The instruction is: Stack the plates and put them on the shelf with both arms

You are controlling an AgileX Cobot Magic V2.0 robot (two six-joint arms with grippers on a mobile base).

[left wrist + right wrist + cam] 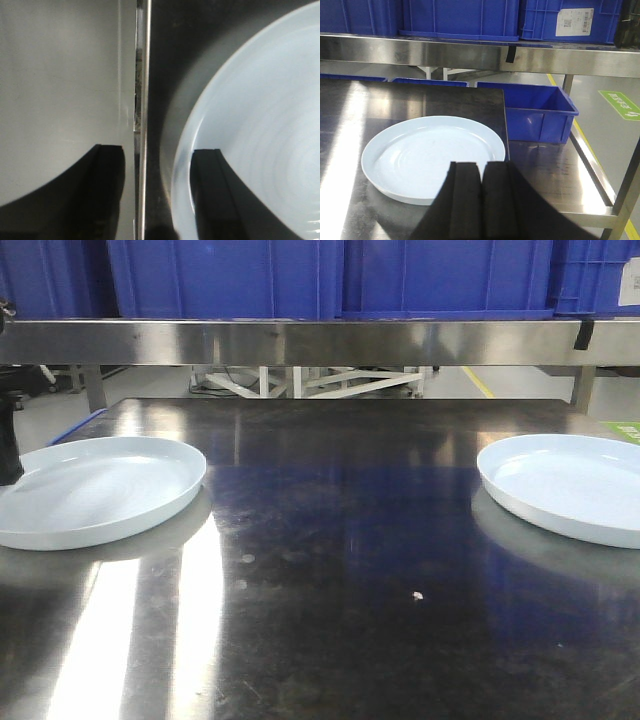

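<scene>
We found the shelf (320, 342) beyond both grippers, with the plates lying unstacked.
The left gripper (159, 150), fingers spread, straddled the rim of the glossy bluish-white left plate (260, 125); the right gripper (480, 170), fingers pressed together and empty, had the matching right plate (432, 157) just ahead.

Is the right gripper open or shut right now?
Shut. The right gripper shows both black fingers pressed together, no gap, nothing between them.

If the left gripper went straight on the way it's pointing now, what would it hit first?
Probably the round, glossy pale bluish-white plate: the open left gripper has one finger over the plate's inside, the other beyond its rim. How close it is, I cannot tell.
</scene>
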